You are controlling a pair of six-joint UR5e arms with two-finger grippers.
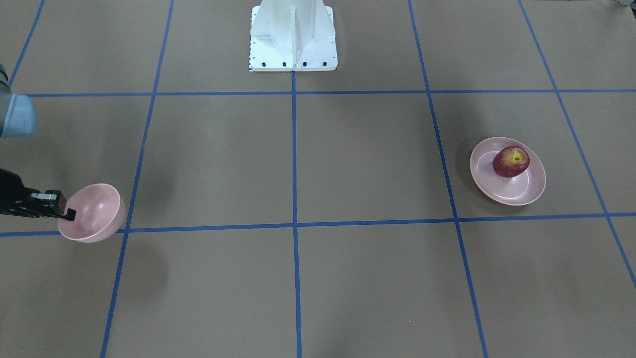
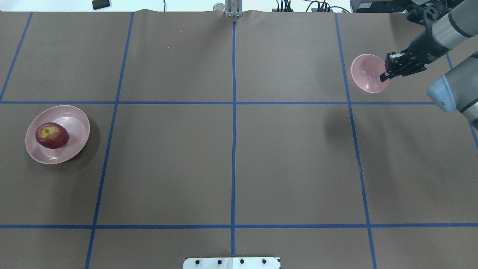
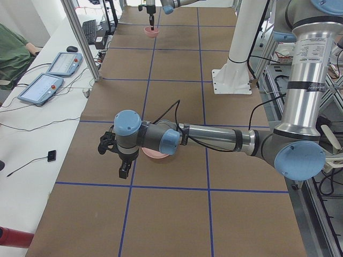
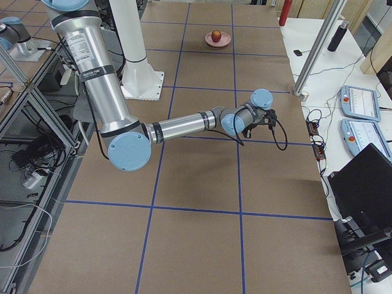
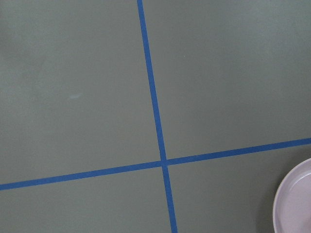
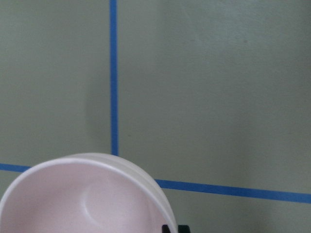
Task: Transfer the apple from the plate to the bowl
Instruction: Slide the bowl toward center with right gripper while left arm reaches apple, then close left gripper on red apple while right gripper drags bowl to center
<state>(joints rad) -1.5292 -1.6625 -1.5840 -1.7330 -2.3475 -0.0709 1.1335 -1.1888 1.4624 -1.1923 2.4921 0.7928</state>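
Observation:
The apple [image 1: 511, 160] [image 2: 52, 135] lies on the plate [image 1: 526, 191] [image 2: 74, 119] at the table's left side. My right gripper [image 2: 382, 76] [image 1: 69, 215] is shut on the rim of the bowl [image 2: 368, 73] [image 1: 94, 211], holding it tilted above the table at the far right. The bowl fills the bottom of the right wrist view [image 6: 82, 199]. My left gripper [image 3: 124, 171] shows only in the exterior left view, hanging near the plate [image 3: 153, 154]; I cannot tell whether it is open. The plate's edge [image 5: 296, 204] shows in the left wrist view.
The white robot base [image 1: 293, 35] [image 2: 231, 262] stands at the table's robot-side edge. Blue tape lines grid the brown table. A side bench with tablets [image 3: 53, 75] [image 4: 361, 104] and aluminium posts [image 3: 80, 40] runs along the operators' side.

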